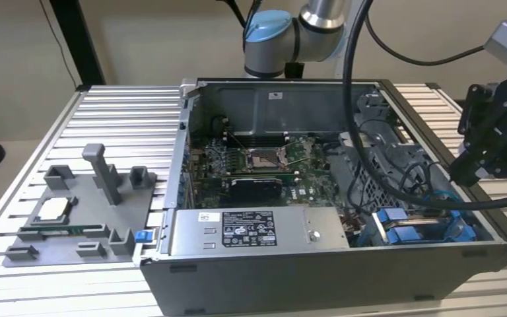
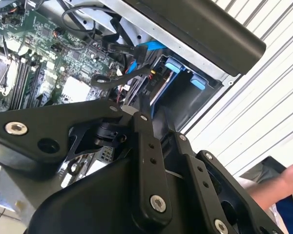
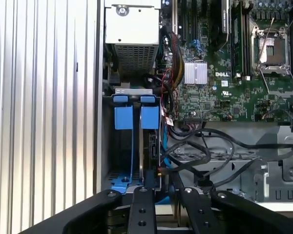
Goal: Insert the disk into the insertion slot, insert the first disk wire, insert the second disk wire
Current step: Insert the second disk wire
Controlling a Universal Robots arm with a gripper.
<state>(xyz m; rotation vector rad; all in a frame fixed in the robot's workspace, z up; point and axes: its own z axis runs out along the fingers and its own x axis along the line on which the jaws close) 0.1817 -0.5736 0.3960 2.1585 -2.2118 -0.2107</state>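
The open PC case (image 1: 324,264) lies on the slatted table. Its insertion slot (image 1: 421,228), a grey bay with blue fittings, sits at the front corner on the exterior view's right. In the first wrist view the disk (image 3: 150,148) stands edge-on inside the insertion slot (image 3: 133,91), under a blue carrier tab (image 3: 149,117). A blue wire (image 3: 162,146) and looped black wires (image 3: 195,156) lie right beside it. My gripper (image 1: 463,173) hangs above the case's right rim, over the bay, fingers closed to a point. It also shows in both wrist views (image 2: 141,105) (image 3: 168,187), and nothing visible is held.
A grey box with a white sticker (image 1: 245,231) fills the case front beside the bay. The motherboard (image 1: 263,168) lies behind it. A grey fixture tray with posts (image 1: 68,211) stands on the exterior view's left. A person's hand (image 2: 283,185) shows beyond the case.
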